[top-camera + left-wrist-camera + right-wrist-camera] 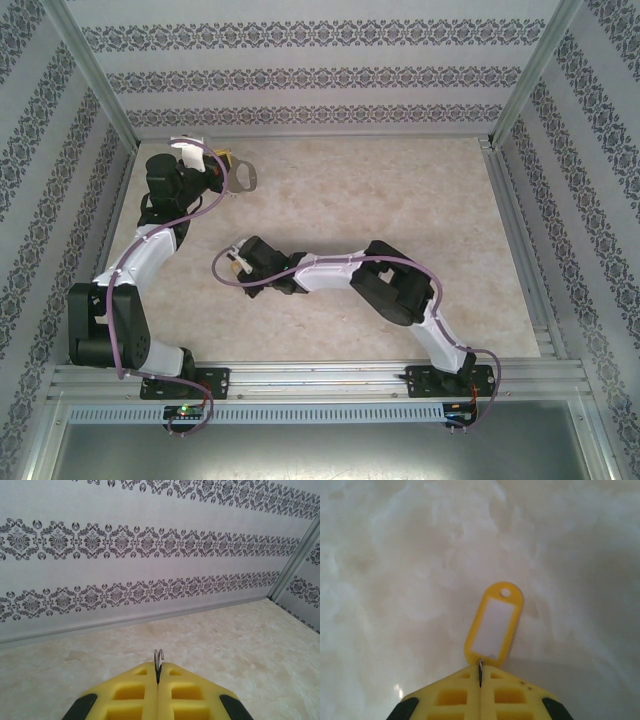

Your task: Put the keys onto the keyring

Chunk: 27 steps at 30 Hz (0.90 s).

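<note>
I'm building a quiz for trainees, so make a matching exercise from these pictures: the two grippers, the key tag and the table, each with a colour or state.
1 left gripper
2 right gripper
3 key tag
4 table

A yellow, white label
B shut on the keyring
C pale marbled surface
D pinching the key tag's end

Pairs: 1-B, 2-D, 3-A, 4-C

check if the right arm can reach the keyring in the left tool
Probably yes: bare table lies between the right tool and the keyring, though that tool is shut on a yellow tag.
</note>
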Available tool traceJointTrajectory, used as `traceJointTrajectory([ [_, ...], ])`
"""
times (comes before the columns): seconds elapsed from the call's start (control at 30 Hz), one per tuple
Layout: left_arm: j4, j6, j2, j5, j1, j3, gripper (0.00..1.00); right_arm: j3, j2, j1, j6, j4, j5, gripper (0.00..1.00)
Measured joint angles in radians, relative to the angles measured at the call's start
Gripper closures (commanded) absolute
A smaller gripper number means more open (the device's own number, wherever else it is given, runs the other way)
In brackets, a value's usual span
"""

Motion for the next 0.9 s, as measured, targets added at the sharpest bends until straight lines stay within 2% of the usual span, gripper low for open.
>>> traceJointTrajectory([
  [0.17,0.007,-0.01,0.0,0.021,0.0,0.0,1.0,-0.192,-0.161,-0.041,0.004,0.026,-0.007,1.0],
  [0.47,0.037,-0.029,0.034,0.098,-0.016,0.0,1.0,-0.514,-0.549,-0.212,0.023,0.14,-0.028,1.0],
  [0.63,0.053,-0.027,0.044,0.12,-0.081,0.0,1.0,-0.666,-0.776,-0.308,0.036,0.173,-0.046,1.0],
  [0.9,0.06,0.033,0.042,0.139,-0.24,-0.012,1.0,-0.829,-1.098,-0.485,0.083,0.208,-0.089,1.0],
])
